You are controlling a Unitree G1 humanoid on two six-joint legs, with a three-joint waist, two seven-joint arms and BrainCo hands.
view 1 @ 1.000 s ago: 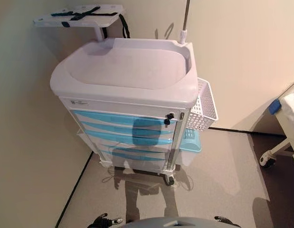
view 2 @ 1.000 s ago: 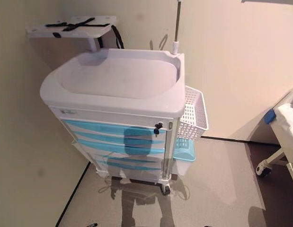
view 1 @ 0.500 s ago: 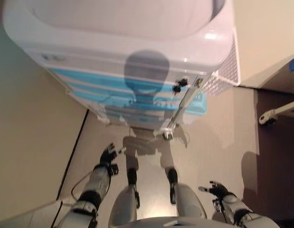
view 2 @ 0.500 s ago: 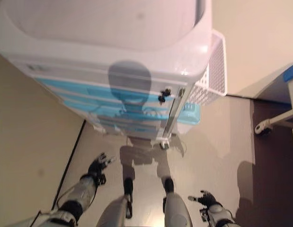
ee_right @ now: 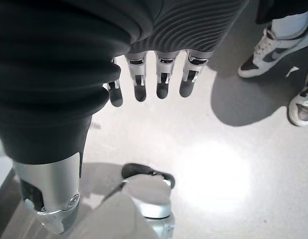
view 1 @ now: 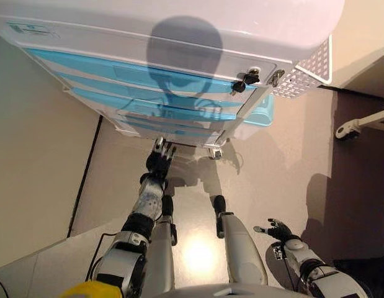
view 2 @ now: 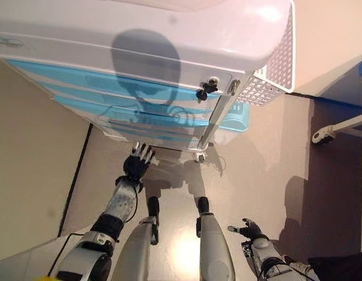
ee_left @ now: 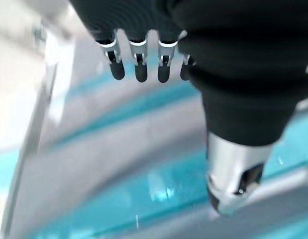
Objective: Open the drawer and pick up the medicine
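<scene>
Your left robot hand (view 2: 138,161) reaches up toward the lower blue drawers (view 1: 148,105) of the medical cart (view 1: 179,37), fingers straight and empty, ready to hook a drawer front. Every drawer looks closed, so the medicine is out of sight, presumably inside. Your right robot hand (view 1: 277,231) hangs low, relaxed and empty, clear of the cart.
</scene>
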